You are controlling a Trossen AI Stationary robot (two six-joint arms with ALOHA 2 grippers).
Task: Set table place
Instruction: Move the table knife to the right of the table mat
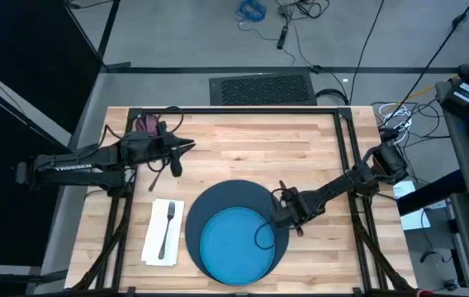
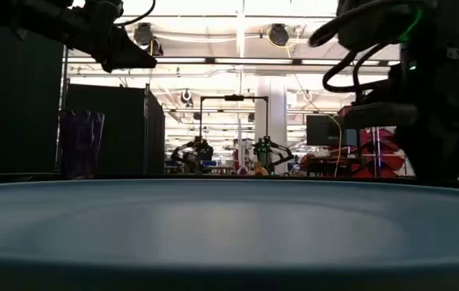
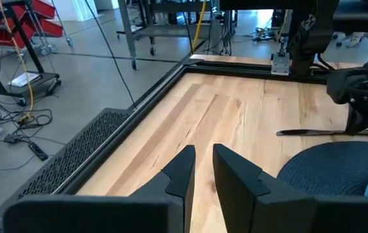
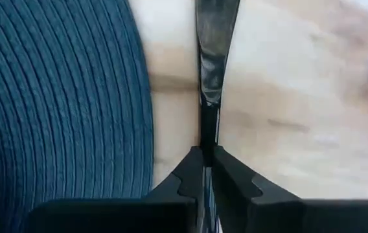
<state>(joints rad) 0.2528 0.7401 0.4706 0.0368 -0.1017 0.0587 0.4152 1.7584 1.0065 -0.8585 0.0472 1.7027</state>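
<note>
High view first: our left claw (image 1: 187,147) hovers with fingers narrowly apart and empty, the purple cup (image 1: 146,124) behind it and the napkin (image 1: 163,233) with the fork (image 1: 166,227) ahead. Our right claw (image 4: 207,162) pinches a knife (image 4: 213,45) just beside the mat (image 1: 230,202), which carries the plate (image 1: 236,243).

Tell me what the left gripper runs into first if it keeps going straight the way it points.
Likely nothing close: ahead of the left gripper lies bare table, then the black frame at the far edge. Mat and knife sit off to one side.
</note>
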